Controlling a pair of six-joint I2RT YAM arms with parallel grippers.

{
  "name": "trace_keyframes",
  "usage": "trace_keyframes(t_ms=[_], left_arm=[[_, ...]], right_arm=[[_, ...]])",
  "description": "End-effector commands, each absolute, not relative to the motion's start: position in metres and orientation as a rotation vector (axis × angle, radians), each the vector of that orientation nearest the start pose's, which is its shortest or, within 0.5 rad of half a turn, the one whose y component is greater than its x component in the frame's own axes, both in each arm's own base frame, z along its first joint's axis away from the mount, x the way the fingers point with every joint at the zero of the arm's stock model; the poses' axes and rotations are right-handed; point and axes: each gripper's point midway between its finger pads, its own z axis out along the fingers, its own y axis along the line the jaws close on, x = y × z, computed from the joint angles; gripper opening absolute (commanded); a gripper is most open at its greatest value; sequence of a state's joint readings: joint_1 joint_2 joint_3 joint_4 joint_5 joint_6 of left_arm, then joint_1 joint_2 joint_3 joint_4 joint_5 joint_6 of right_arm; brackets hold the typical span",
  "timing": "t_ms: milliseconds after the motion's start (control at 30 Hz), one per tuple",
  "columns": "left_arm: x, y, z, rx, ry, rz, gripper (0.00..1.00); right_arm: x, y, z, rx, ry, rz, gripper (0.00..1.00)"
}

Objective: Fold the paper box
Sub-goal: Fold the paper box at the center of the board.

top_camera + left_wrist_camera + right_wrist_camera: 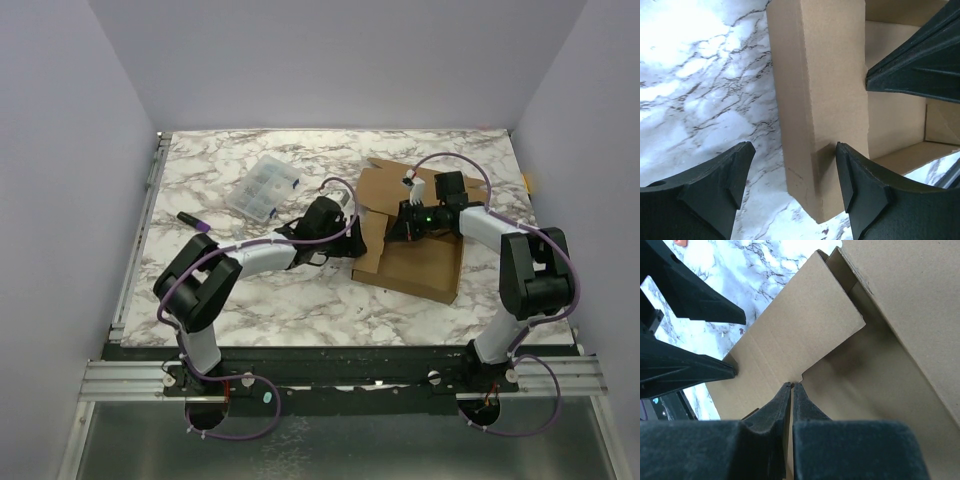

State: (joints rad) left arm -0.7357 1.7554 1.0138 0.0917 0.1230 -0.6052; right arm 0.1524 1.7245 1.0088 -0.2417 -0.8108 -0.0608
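The paper box point(420, 262) is brown cardboard, partly folded, lying right of the table's middle. My left gripper point(358, 238) is at its left edge. In the left wrist view the left gripper point(795, 150) is open and straddles an upright side wall of the box point(820, 75); its right finger point(860, 180) touches the wall. My right gripper point(398, 228) reaches in from the right. In the right wrist view the right gripper point(791, 384) is shut, pinching the edge of a flap of the box point(790, 340).
A clear plastic compartment case point(262, 186) lies at the back left of the box. A small purple and black object point(195, 222) lies near the table's left side. The left gripper's fingers point(690, 295) show close to the pinched flap.
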Motion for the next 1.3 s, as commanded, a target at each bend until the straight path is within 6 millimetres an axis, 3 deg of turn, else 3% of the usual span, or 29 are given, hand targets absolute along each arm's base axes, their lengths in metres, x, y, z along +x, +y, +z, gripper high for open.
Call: trace_keyframes(t_ms=[0, 233, 433, 600, 900, 933, 1033, 1267], left_arm=[[0.315, -0.357, 0.071, 0.250, 2.358, -0.864, 0.73], [0.321, -0.368, 0.066, 0.288, 2.374, -0.849, 0.73], [0.324, -0.362, 0.038, 0.327, 2.443, -0.702, 0.70], [0.325, -0.364, 0.024, 0.345, 2.471, -0.667, 0.50], [0.331, -0.361, 0.022, 0.371, 2.473, -0.578, 0.38], [0.330, -0.360, 0.020, 0.387, 2.480, -0.566, 0.33], [0.329, -0.353, 0.012, 0.461, 2.490, -0.448, 0.00], [0.326, -0.312, 0.012, 0.690, 2.427, 0.009, 0.00]], right_arm=[[0.343, 0.179, 0.068, -0.586, 2.351, 1.025, 0.07], [0.342, 0.184, 0.066, -0.603, 2.354, 1.027, 0.07], [0.342, 0.185, 0.068, -0.619, 2.344, 1.022, 0.07], [0.341, 0.186, 0.078, -0.645, 2.306, 1.020, 0.11], [0.325, 0.186, 0.111, -0.771, 2.190, 1.010, 0.18], [0.320, 0.184, 0.114, -0.797, 2.180, 0.998, 0.18], [0.310, 0.178, 0.121, -0.856, 2.133, 0.931, 0.18], [0.291, 0.170, 0.130, -0.841, 2.101, 0.879, 0.19]])
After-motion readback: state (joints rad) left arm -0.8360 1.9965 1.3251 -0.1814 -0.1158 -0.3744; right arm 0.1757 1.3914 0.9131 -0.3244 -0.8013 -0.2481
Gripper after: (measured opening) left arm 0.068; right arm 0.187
